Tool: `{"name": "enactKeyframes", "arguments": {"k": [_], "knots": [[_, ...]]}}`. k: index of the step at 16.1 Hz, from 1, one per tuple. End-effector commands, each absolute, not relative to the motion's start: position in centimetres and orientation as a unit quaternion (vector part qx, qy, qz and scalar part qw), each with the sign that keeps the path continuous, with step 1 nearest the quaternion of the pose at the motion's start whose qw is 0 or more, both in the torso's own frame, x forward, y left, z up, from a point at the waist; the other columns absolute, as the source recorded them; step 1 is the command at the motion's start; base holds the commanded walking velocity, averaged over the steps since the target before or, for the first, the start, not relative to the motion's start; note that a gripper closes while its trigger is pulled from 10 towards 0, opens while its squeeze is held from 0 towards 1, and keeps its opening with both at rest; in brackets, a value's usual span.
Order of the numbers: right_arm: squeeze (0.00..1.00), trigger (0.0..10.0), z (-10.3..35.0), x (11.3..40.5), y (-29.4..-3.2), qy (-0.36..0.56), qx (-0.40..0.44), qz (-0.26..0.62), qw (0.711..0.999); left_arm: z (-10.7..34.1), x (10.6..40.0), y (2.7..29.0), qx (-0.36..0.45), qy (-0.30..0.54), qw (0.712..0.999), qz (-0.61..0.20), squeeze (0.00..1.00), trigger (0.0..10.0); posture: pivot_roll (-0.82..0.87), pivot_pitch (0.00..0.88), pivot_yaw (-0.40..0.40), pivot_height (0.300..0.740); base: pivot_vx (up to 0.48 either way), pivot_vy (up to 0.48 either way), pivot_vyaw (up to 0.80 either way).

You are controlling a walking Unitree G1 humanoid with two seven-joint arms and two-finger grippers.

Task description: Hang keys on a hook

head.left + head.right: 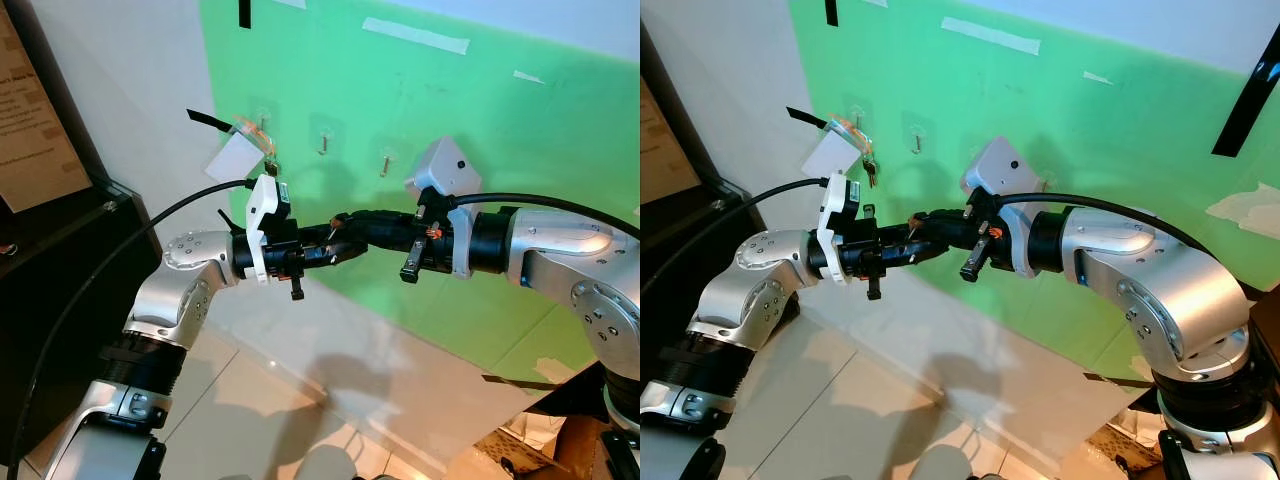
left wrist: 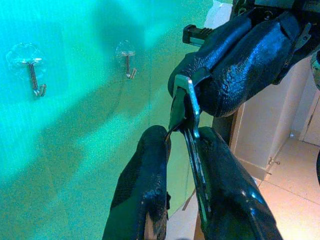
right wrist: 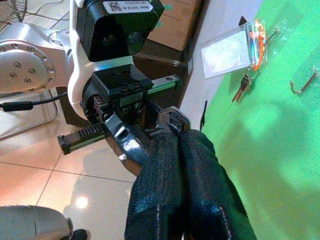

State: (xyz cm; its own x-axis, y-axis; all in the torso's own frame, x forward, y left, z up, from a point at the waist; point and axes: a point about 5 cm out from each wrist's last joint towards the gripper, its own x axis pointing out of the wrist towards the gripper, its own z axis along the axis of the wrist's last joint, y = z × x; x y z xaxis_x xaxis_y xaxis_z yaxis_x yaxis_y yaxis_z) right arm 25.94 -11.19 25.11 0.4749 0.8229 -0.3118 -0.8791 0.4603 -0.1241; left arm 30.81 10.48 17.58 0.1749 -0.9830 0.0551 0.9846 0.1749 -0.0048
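Evidently, a slim metal key piece (image 2: 192, 125) was pinched between both grippers, the left gripper (image 2: 182, 150) and the right gripper (image 3: 177, 132) clamped together, presumably for handover, near the clear wall hooks (image 2: 129, 64).

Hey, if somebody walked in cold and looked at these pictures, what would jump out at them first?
Probably the two silver arms meeting in mid-air before the green wall: the left gripper and right gripper come together fingertip to fingertip, with a metal ring pinched between them. Next, the clear hooks in a row on the wall, the leftmost already carrying a white tag with keys.
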Motion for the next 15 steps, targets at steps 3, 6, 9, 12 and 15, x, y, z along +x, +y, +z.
{"name": "enactKeyframes", "arguments": {"k": [3, 6, 9, 12, 15], "knots": [[0.0, 10.0, 25.7, 25.7, -11.1, 0.096, -0.147, 0.505, 0.845, 17.9, 31.1, 10.0, -0.012, -0.018, 0.762, -0.648, 0.0, 0.0, -0.05, 0.0, -0.031, 0.74, 0.0, 0.0, 0.0], [0.0, 10.0, 25.6, 25.8, -11.2, 0.099, -0.149, 0.502, 0.846, 17.9, 31.0, 10.1, -0.013, -0.015, 0.762, -0.648, 0.0, 0.0, -0.05, 0.0, -0.031, 0.74, 0.0, 0.0, 0.0], [0.0, 10.0, 25.5, 26.0, -11.5, 0.104, -0.154, 0.495, 0.849, 17.6, 30.8, 10.4, -0.011, -0.004, 0.76, -0.649, 0.0, 0.0, -0.05, 0.0, -0.031, 0.74, 0.0, 0.0, 0.0], [0.0, 10.0, 25.2, 26.5, -12.4, 0.113, -0.167, 0.475, 0.857, 17.5, 30.4, 10.9, -0.008, 0.007, 0.755, -0.656, 0.0, 0.0, -0.05, 0.0, -0.03, 0.74, 0.0, 0.0, 0.0], [0.0, 10.0, 24.9, 26.9, -13.7, 0.127, -0.181, 0.456, 0.862, 17.9, 29.9, 11.7, -0.005, 0.02, 0.745, -0.667, 0.0, 0.0, -0.05, 0.0, -0.025, 0.74, 0.0, 0.0, 0.0]]}}
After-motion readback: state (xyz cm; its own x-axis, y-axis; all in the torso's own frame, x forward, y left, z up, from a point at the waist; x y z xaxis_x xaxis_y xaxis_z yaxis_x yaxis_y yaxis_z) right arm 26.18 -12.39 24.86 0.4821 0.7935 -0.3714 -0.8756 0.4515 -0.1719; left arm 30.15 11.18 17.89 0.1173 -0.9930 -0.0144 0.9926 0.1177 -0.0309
